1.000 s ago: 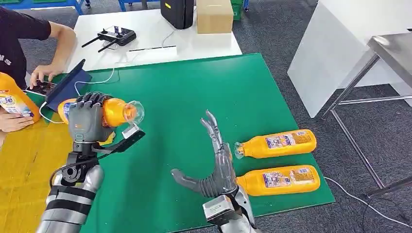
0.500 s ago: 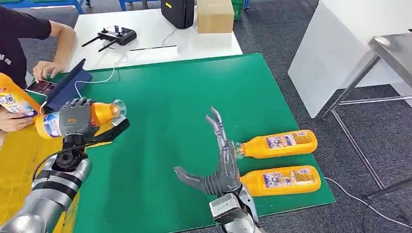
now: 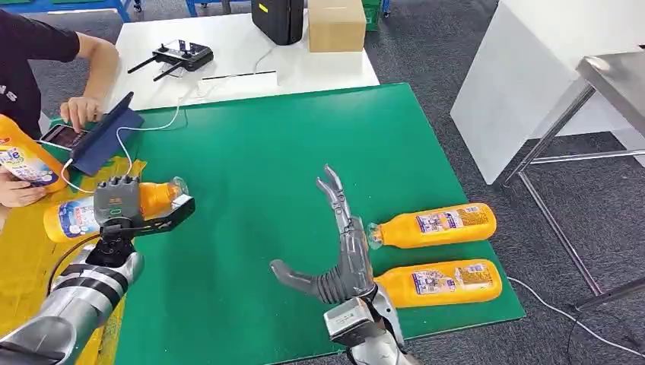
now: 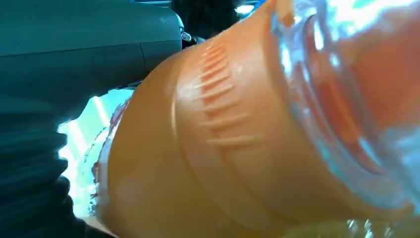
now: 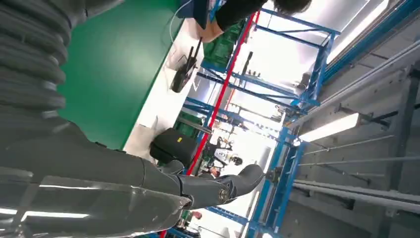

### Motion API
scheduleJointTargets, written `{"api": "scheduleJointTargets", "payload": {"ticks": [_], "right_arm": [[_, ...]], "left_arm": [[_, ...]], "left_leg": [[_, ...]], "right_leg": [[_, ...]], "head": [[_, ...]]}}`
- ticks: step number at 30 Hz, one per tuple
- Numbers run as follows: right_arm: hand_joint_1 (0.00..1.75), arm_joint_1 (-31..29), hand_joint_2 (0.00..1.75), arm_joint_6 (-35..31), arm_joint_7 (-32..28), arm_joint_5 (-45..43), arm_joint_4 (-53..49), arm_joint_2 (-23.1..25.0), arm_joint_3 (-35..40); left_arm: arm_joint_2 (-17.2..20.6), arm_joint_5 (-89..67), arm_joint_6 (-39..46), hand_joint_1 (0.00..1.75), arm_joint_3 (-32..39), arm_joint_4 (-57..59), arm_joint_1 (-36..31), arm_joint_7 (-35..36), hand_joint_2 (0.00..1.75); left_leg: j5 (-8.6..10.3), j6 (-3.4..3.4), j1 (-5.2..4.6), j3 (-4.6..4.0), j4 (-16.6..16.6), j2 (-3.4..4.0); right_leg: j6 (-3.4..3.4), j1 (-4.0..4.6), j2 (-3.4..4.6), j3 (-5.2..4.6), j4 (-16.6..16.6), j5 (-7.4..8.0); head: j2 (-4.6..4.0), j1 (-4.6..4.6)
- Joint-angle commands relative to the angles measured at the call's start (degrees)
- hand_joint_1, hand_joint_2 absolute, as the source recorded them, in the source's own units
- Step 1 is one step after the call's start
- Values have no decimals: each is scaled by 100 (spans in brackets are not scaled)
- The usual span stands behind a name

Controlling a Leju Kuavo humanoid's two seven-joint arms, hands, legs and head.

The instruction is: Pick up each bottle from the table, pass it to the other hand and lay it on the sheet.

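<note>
Bottle [image 3: 114, 209] in your left hand [image 3: 118, 204] has dropped over the last second, from chest height to just above the yellow sheet [image 3: 30, 258] at the green mat's [image 3: 289, 152] left edge. Fingers wrapped round it, so not released. Right hand [image 3: 342, 251] spread, idle beside two bottles [image 3: 433, 245] near the mat's right edge.

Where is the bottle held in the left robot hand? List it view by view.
Head view: bottle at left, over the yellow sheet.
Left wrist view: bottle up close.
Right wrist view: not in it.
Shared landmark: left robot hand, dark beside the bottle.
</note>
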Motion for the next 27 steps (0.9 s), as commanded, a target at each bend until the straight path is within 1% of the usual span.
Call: {"api": "scheduleJointTargets", "payload": {"ticks": [1, 2, 3, 6, 7, 10, 12, 14, 15, 16, 17, 19, 21, 23, 25, 26, 27], "right_arm": [[0, -169, 175, 47, 56, 23, 166, -63, -95], [0, -167, 175, 46, 58, 25, 175, -57, -100], [0, -159, 175, 45, 58, 25, 182, -62, -101], [0, -153, 175, 52, 67, 33, 191, -48, -120], [0, -149, 175, 57, 73, 40, 192, -40, -133], [0, -150, 175, 58, 74, 41, 190, -42, -136], [0, -150, 175, 58, 74, 41, 190, -42, -136], [0, -150, 175, 58, 74, 41, 190, -42, -136], [0, -150, 175, 58, 74, 41, 190, -42, -136], [0, -150, 175, 58, 74, 41, 190, -42, -136], [0, -140, 175, 59, 80, 43, 180, -37, -151], [0, -106, 175, 81, 93, 29, 173, -16, -215], [0, -101, 175, 105, 94, 32, 180, -17, -229], [0, -83, 175, 112, 92, 36, 187, -2, -255], [0, -53, 175, 93, 87, 46, 173, -3, -278], [0, -29, 175, 79, 85, 62, 158, -17, -293], [0, -13, 175, 67, 76, 63, 153, -20, -310]], "left_arm": [[-62, -8, -218, 0, -351, 920, -444, 157, 175], [-78, 2, -243, 0, -288, 953, -445, 141, 175], [-66, -2, -229, 0, -282, 957, -435, 140, 175], [-163, 16, -433, 0, -51, 1089, -458, -36, 175], [-209, 37, -467, 0, 86, 1108, -466, -158, 175], [-229, 33, -476, 0, 93, 1108, -472, -159, 175], [-229, 33, -476, 0, 93, 1108, -472, -159, 175], [-229, 33, -476, 0, 93, 1108, -472, -159, 175], [-229, 33, -476, 0, 93, 1108, -472, -159, 175], [-229, 33, -476, 0, 93, 1108, -472, -159, 175], [-275, 120, -549, 0, 229, 1127, -478, -345, 175], [-471, 471, -648, 0, 683, 1102, -451, -1004, 175], [-544, 408, -687, 0, 683, 1084, -454, -1007, 175], [-674, 629, -607, 0, 942, 986, -376, -1280, 175], [-796, 969, -483, 0, 1200, 811, -283, -1742, 175], [-870, 1255, -345, 0, 1367, 628, -205, -2087, 175], [-897, 1380, -256, 0, 1438, 515, -155, -2246, 175]], "left_leg": [[-4, -4, 6, 9, 3, -17], [-10, -7, 12, 23, 6, -25], [-2, -3, 4, 6, 0, -8], [-11, -8, 14, 28, 3, -21], [-2, -4, 5, 10, -2, -14], [-7, -5, 10, 18, 3, -23], [-2, -3, 5, 8, 0, -16], [-5, -4, 6, 13, 1, -17], [-12, -7, 14, 28, 4, -27], [-4, -4, 7, 13, 0, -16], [-3, -3, 6, 11, 0, -13], [-6, -4, 8, 16, 1, -19], [-5, -4, 8, 18, 0, -28], [-5, -4, 8, 22, -1, -35], [-2, -2, 3, 13, -3, -23], [-5, -3, 7, 22, -2, -31], [-1, -1, 1, 13, -4, -23]], "right_leg": [[0, 3, -1, 13, -1, -4], [0, 8, 1, 29, 0, -11], [0, 2, 4, 9, -3, -1], [-1, 9, 7, 33, -3, -10], [0, 2, 1, 14, -4, -2], [0, 6, -2, 24, -3, -8], [1, 3, -2, 11, -3, -3], [1, 3, 0, 17, -2, -5], [1, 9, 1, 35, -3, -12], [1, 4, 1, 17, -4, -4], [1, 3, 2, 15, -3, -3], [1, 4, 0, 21, -3, -6], [1, 4, -8, 25, -5, -8], [2, 4, -12, 30, -6, -10], [2, 1, -7, 18, -6, -4], [2, 3, -9, 30, -7, -8], [2, -2, -8, 18, -6, -4]], "head": [[0, -2], [0, -2], [0, -2], [0, -2], [0, -2], [0, -2], [0, -2], [0, -2], [0, -2], [0, -2], [0, -2], [0, -2], [0, -2], [0, -2], [0, -2], [0, -4], [0, -2]]}}
